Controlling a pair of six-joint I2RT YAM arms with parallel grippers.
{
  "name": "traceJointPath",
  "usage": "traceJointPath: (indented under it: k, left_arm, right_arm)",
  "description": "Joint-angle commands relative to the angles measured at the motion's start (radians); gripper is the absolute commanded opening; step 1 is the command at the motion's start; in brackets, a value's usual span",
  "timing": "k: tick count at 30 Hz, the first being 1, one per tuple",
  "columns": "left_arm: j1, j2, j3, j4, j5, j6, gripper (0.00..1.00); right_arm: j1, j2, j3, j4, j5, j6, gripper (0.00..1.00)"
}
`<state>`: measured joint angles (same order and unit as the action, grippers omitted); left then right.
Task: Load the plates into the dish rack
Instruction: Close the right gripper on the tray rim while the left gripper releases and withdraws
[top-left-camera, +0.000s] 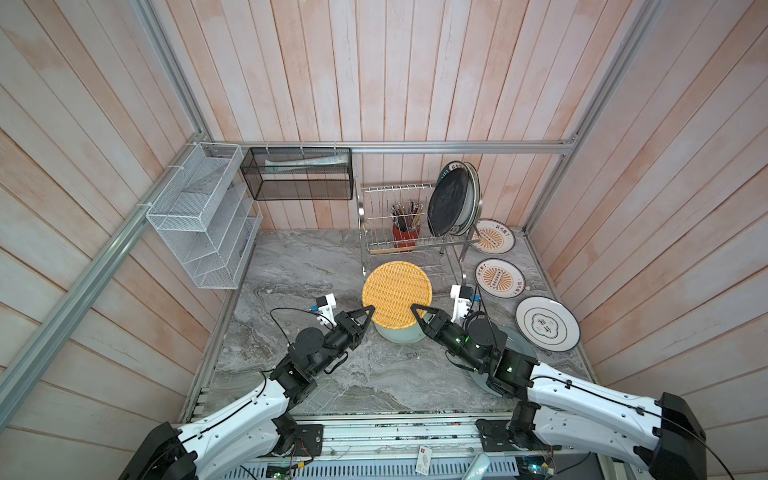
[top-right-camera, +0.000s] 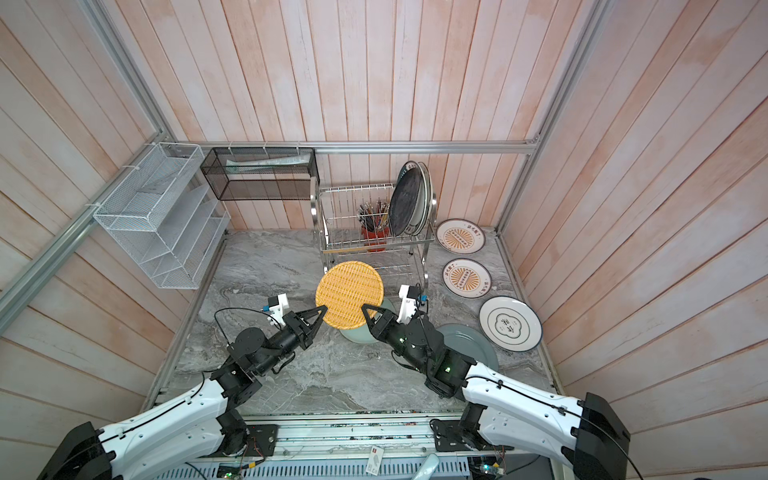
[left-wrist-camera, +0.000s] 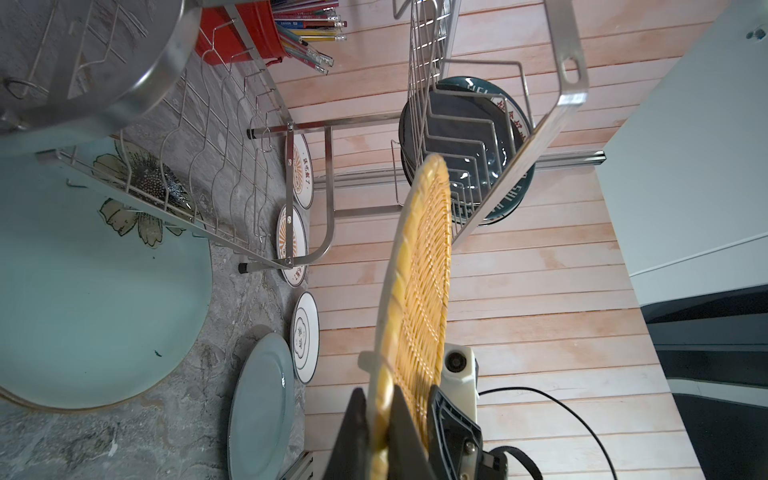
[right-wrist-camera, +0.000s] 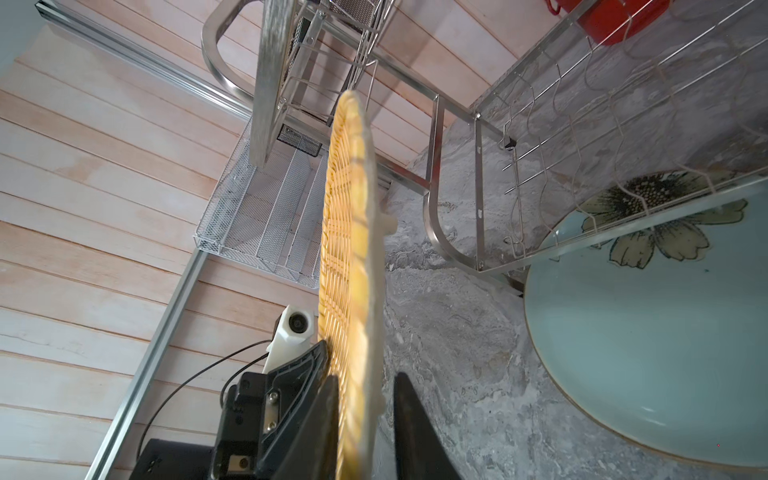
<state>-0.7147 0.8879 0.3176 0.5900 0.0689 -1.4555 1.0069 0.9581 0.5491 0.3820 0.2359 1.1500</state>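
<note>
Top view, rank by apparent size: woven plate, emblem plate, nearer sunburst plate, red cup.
1. yellow woven plate, held nearer the camera, so lead unsure.
2. dark-emblem plate.
3. nearer sunburst plate.
4. red cup.

Twin overhead views of whole table (top-left-camera: 332, 374); wrist cameras close along woven plate (left-wrist-camera: 419, 291).

woven plate (top-left-camera: 397, 293) between the fingers (left-wrist-camera: 353, 432): yellow wicker-look face, ribbed, matt; back smooth off-white. fingers black, matt plastic look. rack (top-left-camera: 376, 232) beyond the fingertips: shiny steel wire. dark plate (top-left-camera: 449, 203) in it glossy. mint plate (left-wrist-camera: 95, 311) below the fingers glazed, smooth. table (top-left-camera: 311, 374) grey marble look, slight sheen. walls (top-left-camera: 374, 83) pale wood planks, matt.
</note>
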Motion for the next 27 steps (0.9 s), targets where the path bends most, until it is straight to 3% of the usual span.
traceJointPath:
  k: [1,5,8,15,19,21,23,27]
  left_arm:
    - [-0.007,-0.029,-0.004,0.071,-0.014,0.011,0.00]
    - [-0.010,-0.035,-0.012,0.066,-0.023,0.021,0.00]
    - [-0.012,-0.032,-0.015,0.066,-0.025,0.035,0.00]
    - [-0.012,-0.056,-0.031,0.043,-0.030,0.061,0.02]
    - [-0.012,-0.150,-0.055,-0.049,-0.063,0.093,0.62]
    - [-0.011,-0.238,-0.063,-0.129,-0.090,0.121,0.84]
    - [-0.005,-0.335,-0.043,-0.252,-0.104,0.187,0.97]
    - [0.024,-0.494,0.082,-0.569,-0.098,0.401,1.00]
  right_arm:
    - [0.020,0.006,0.022,0.039,0.086,0.064,0.21]
    - [0.050,0.004,-0.003,0.069,0.144,0.114,0.13]
    - [0.072,0.005,-0.021,0.097,0.189,0.144,0.00]
    - [0.111,-0.002,-0.023,0.082,0.262,0.162,0.00]
    - [0.112,-0.061,-0.009,-0.062,0.335,0.154,0.00]
    - [0.111,-0.102,-0.001,-0.151,0.378,0.139,0.00]
    - [0.109,-0.167,0.015,-0.269,0.410,0.084,0.00]
    - [0.109,-0.354,0.045,-0.429,0.376,-0.133,0.00]
